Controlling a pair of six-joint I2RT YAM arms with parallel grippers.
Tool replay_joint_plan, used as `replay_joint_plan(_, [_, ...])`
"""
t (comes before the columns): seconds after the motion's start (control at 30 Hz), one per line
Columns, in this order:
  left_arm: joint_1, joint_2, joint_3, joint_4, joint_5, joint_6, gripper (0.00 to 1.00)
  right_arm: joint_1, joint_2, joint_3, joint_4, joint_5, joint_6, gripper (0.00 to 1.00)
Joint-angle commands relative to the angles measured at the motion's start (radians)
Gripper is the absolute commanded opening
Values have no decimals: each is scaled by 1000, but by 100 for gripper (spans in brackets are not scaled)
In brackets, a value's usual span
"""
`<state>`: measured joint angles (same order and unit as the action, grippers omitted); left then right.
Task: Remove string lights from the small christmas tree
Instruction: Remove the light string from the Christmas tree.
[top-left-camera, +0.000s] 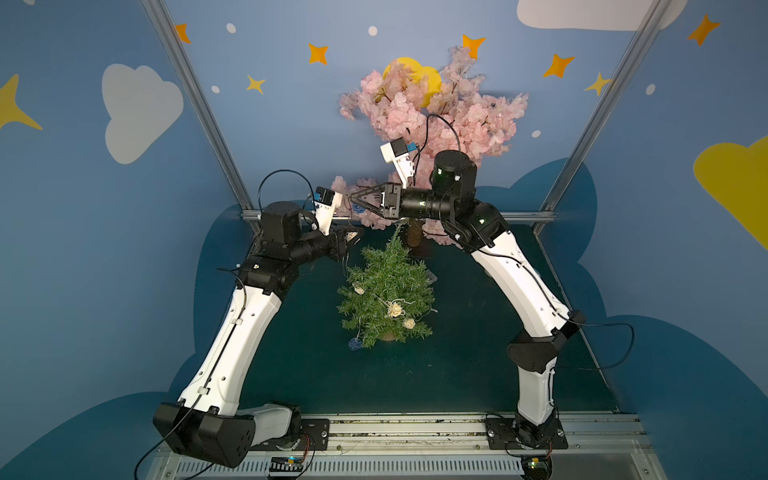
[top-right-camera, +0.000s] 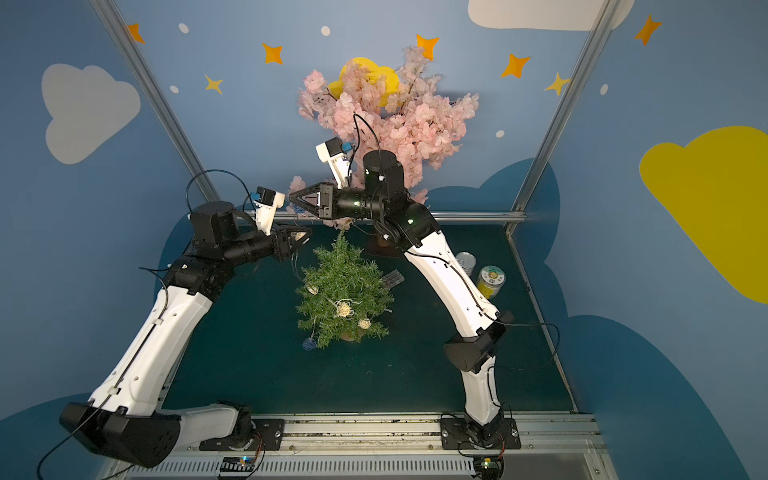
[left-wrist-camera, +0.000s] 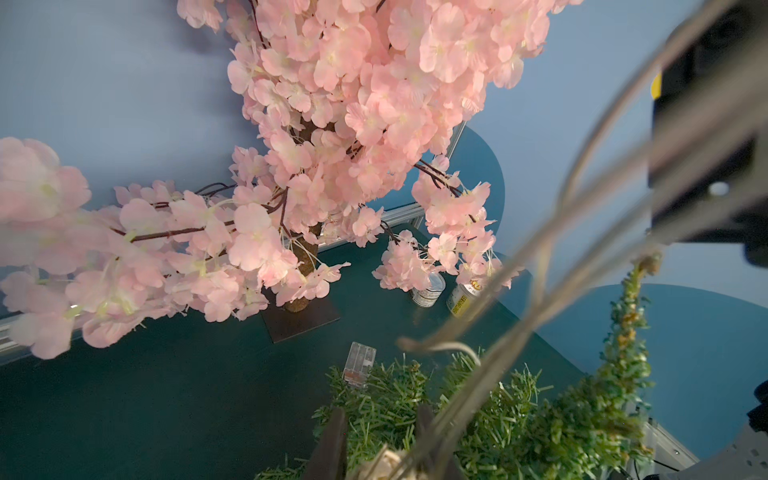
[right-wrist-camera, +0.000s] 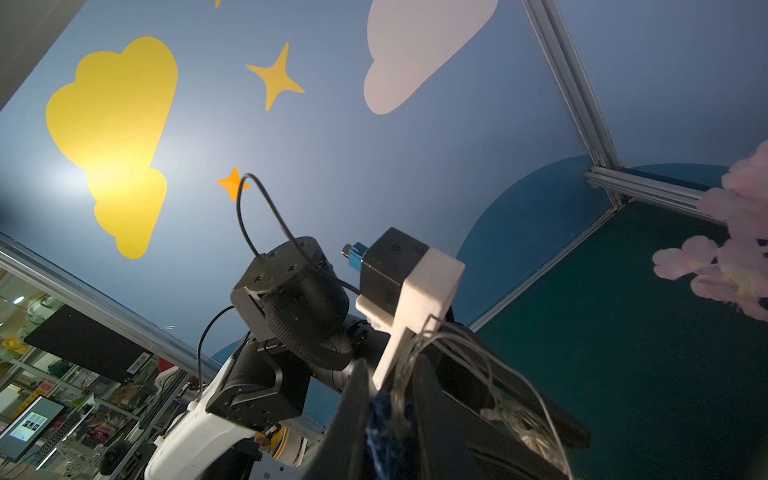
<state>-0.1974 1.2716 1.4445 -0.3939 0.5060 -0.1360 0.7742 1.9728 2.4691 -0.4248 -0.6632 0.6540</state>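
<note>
1. In both top views, one short, bushy green small christmas tree (top-left-camera: 386, 291) stands in the middle of the dark green tabletop (top-left-camera: 478, 353). One taller pink blossom tree (top-left-camera: 432, 108) is behind it. The thin pale-wire string lights (top-left-camera: 395, 309) with small woven balls drape the green tree. Three cream balls sit among the branches and one blue ball hangs at the low edge. Two arms meet above the tree's tip. The left pincer (top-left-camera: 354, 237) pinches one cream ball, and the right pincer (top-left-camera: 354, 200) pinches one blue ball.
2. In a top view, the lights' one clear rectangular battery box (top-right-camera: 393, 278) lies on the tabletop just behind and to the right of the green tree. Two cans (top-right-camera: 490, 280) stand beside the right arm.
3. Left wrist view: the left pincer (left-wrist-camera: 382, 436) has its two dark fingers closed on a cream ball. Blurred pale strands — too smeared to count — rise from it. One battery box and two cans show beyond the green needles.
4. Right wrist view: the right pincer (right-wrist-camera: 390, 374) is pressed onto one blue ball — a bundle of wire loops drapes over one finger.
</note>
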Motion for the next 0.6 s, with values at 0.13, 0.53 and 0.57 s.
replay_joint_plan(0.13, [-1, -61, 3, -45, -51, -39, 17, 7, -84, -41, -27, 27, -44, 8])
replay_joint_plan(0.53, [-1, -173, 72, -260, -93, -56, 13, 8, -139, -113, -154, 85, -173, 40])
replay_joint_plan(0.57, [-3, -181, 78, -275, -92, -57, 13, 8, -141, -114, -161, 85, -179, 46])
